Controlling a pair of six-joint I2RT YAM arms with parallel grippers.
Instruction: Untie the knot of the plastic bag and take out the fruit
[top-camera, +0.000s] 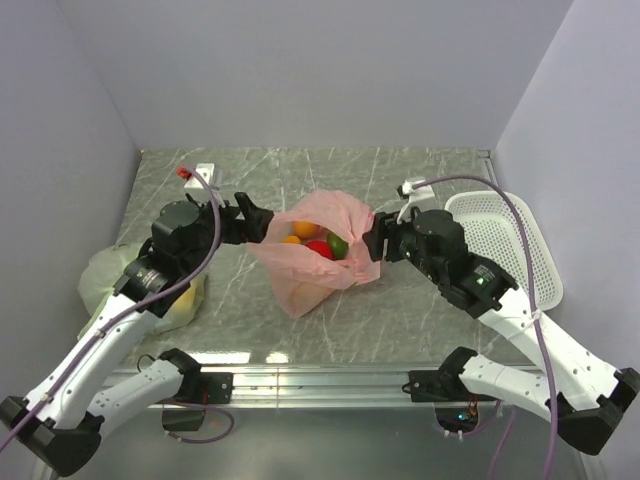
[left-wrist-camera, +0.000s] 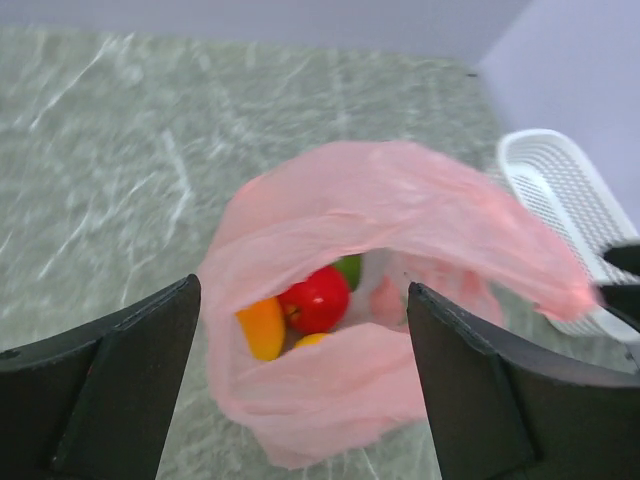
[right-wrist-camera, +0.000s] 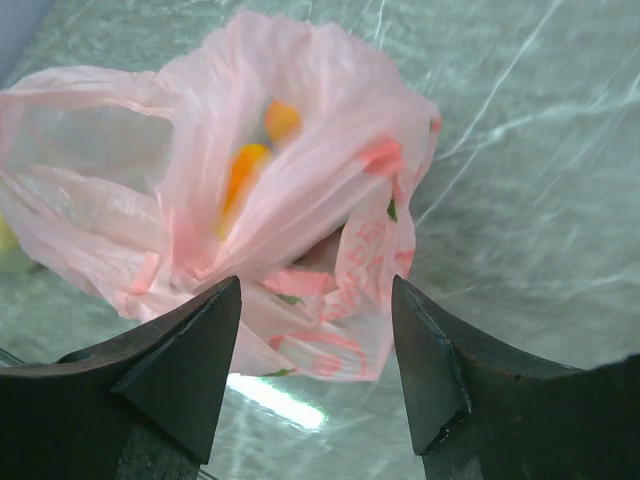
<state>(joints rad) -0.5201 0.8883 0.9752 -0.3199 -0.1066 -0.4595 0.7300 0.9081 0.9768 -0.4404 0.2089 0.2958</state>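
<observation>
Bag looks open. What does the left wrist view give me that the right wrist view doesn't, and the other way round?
Left wrist only: the open mouth of the plastic bag, with a red fruit, a green fruit and an orange fruit in plain sight, plus the white basket to the right.
Right wrist only: the bag's outer side with red print; fruit shows only as orange patches through the plastic.
Both: the bag on the marble table, with the left gripper and right gripper open, neither closed on plastic.
</observation>
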